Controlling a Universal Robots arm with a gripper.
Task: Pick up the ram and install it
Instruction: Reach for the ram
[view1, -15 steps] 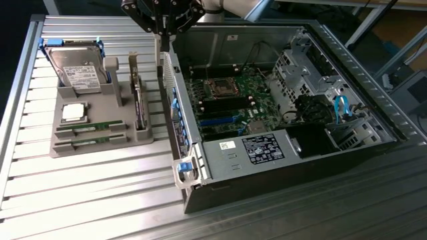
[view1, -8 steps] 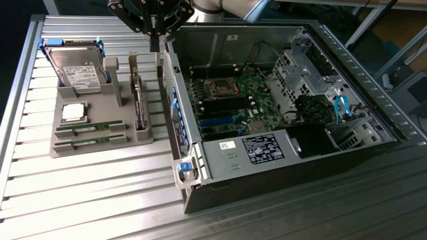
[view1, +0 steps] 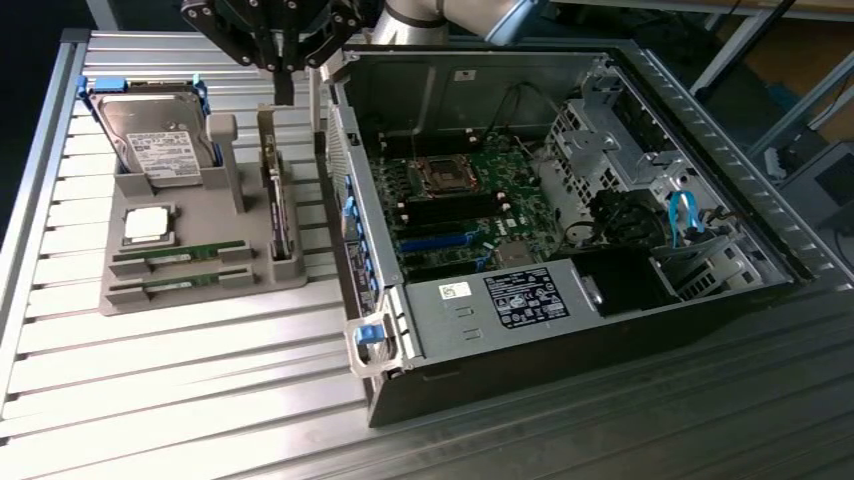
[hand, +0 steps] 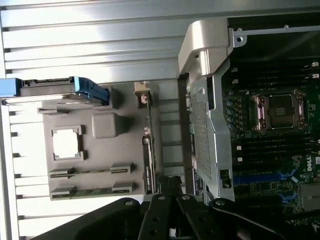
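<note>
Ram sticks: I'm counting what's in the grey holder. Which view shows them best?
The exterior view: both ram sticks show their green sides in the holder. The wrist view shows them edge-on, as thin strips.

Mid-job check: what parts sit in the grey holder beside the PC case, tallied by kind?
Ram sticks: 2
Hard drive: 1
Processor chip: 1
Expansion card: 1
Total: 5
</note>
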